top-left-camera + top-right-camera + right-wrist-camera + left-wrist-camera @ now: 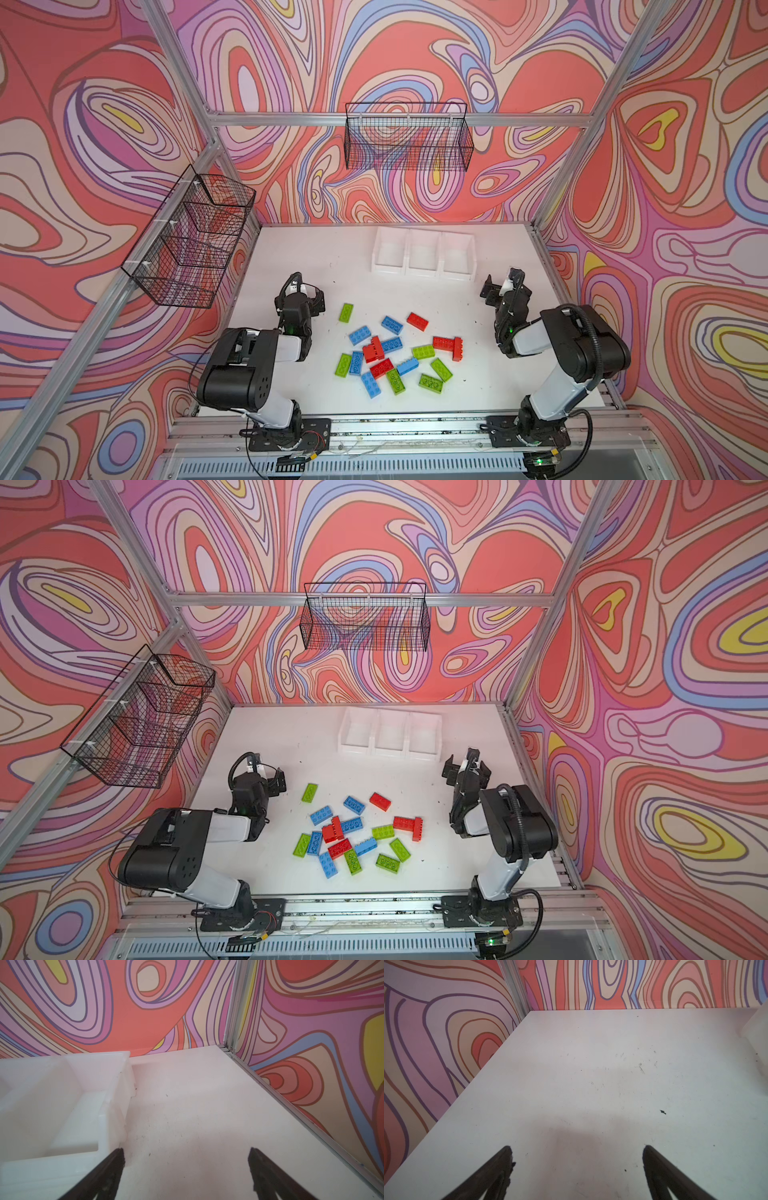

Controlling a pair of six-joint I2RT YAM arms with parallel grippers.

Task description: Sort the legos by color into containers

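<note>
Overhead, the white table (pixel 299 257) filled the cell floor. The containers (pixel 406 249), three white bins joined in a row, sat near its far edge, right of middle. My right gripper (pixel 186 1148) hovered just beside the row's right end, fingers spread wide, pinching nothing. My left gripper (pixel 577 1147) hung over bare table at the left, fingers likewise spread. The legos (pixel 390 345) lay in a loose mixed heap between my arms, well apart from the containers. One lime green brick (pixel 345 312) lay off the heap's far-left side.
</note>
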